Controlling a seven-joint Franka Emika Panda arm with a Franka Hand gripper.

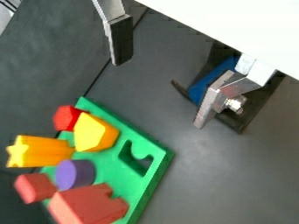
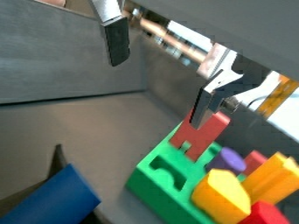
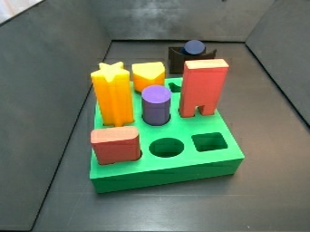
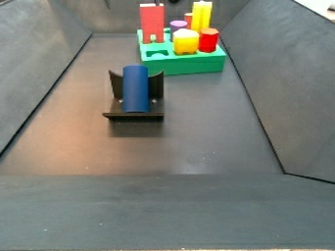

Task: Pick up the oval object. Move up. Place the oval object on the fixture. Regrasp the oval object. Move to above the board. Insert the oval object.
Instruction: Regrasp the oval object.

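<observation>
The oval object [image 4: 135, 86], a dark blue peg, rests in the notch of the black fixture [image 4: 132, 110], apart from the green board [image 4: 197, 63]. It shows behind the board [image 3: 182, 168] as a blue top [image 3: 193, 47]. My gripper [image 1: 162, 92] is open with only floor between its fingers [image 1: 118, 42]. It hangs between the board [image 1: 146, 171] and the oval object [image 1: 219, 77]. The gripper [image 2: 158, 92] is also open in a wrist view, with the oval object [image 2: 52, 198] off to one side. Neither side view shows the gripper.
On the board stand a yellow star peg [image 3: 112, 92], a yellow peg [image 3: 148, 75], a purple cylinder [image 3: 155, 104], a red arch [image 3: 205, 87] and a red block [image 3: 114, 144]. Round [image 3: 166, 146] and square [image 3: 209, 141] holes are open. Dark walls enclose the floor.
</observation>
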